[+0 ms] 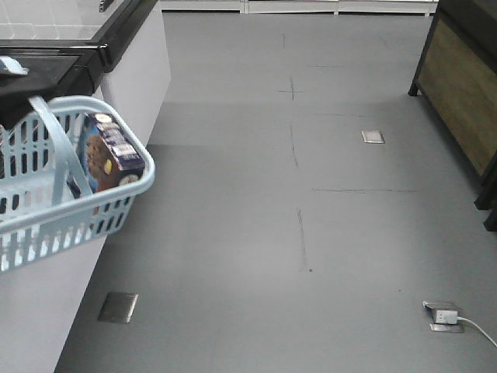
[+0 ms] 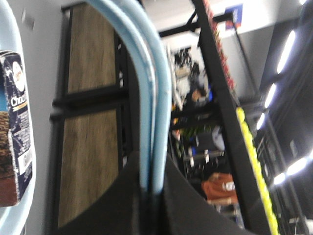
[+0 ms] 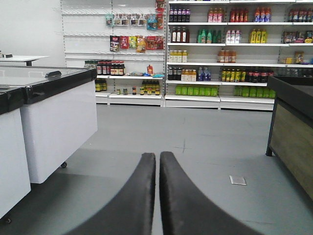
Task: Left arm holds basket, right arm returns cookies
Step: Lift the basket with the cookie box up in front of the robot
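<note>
The light blue basket (image 1: 46, 221) hangs at the left of the front view, tilted, with its arched handles (image 1: 56, 144) raised. The cookies (image 1: 110, 151), a dark navy-and-brown box, stand inside it against the right-hand wall. My left gripper (image 2: 152, 165) is shut on the two basket handles (image 2: 155, 98), which rise side by side from between its black fingers. In that view the cookies (image 2: 17, 132) show at the left edge inside the basket rim (image 2: 11, 58). My right gripper (image 3: 159, 156) is shut with nothing between its fingers, pointing along the aisle floor, away from the basket.
White freezer cabinets (image 3: 58, 122) line the left of the aisle, and the basket hangs beside one (image 1: 136, 70). A dark counter with wood panels (image 1: 466, 85) stands at the right. Stocked shelves (image 3: 215, 54) close the far end. A floor socket with a plug (image 1: 444, 316) lies front right.
</note>
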`<state>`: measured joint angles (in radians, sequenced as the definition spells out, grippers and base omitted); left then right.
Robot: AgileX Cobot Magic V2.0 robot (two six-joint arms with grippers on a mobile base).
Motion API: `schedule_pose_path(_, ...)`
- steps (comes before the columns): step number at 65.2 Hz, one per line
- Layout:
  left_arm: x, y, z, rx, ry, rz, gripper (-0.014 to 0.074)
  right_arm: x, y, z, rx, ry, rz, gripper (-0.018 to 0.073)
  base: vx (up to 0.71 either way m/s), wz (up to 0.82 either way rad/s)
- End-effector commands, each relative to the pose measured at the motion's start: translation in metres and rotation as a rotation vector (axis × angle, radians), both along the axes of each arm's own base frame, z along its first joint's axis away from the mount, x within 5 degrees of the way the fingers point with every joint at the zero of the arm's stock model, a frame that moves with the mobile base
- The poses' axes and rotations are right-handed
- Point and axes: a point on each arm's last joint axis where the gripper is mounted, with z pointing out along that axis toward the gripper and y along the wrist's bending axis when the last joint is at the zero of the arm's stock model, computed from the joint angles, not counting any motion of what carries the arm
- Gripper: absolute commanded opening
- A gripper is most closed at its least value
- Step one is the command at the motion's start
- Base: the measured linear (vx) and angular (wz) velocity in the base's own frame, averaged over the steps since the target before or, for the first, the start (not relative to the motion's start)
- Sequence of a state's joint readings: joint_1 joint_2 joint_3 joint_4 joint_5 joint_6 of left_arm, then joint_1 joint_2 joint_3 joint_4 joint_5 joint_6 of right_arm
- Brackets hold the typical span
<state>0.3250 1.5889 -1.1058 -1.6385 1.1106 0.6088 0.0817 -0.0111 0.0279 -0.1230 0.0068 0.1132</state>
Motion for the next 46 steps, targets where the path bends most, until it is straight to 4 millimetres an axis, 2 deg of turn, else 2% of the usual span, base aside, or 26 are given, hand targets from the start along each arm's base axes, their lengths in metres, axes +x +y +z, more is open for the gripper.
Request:
schedule_pose_path(1,-0.02,-0.028,0.028,-0.082,-0.165,-0.091,-0.0006,-0.001,0.001,0.002,-0.003,-0.072,0.008,-0.0011,0.0,0.0)
schedule_pose_path(12,-0.04,-0.073,0.009,-0.063,-0.145,-0.221,-0.0006,-0.001,0.001,0.002,-0.003,-0.072,0.008,-0.0011,0.0,0.0)
schedule_pose_path(27,-0.061,-0.124,-0.017,-0.021,-0.098,-0.359,-0.0006,-0.001,0.001,0.002,-0.003,-0.072,0.008,-0.0011,0.0,0.0)
schedule_pose_path(38,-0.076,-0.159,-0.026,0.021,-0.089,-0.453,-0.0006,-0.001,0.001,0.002,-0.003,-0.072,0.008,-0.0011,0.0,0.0)
schedule_pose_path(46,-0.084,-0.178,-0.028,0.046,-0.081,-0.493,-0.0006,-0.001,0.001,0.002,-0.003,-0.072,0.008,-0.0011,0.0,0.0)
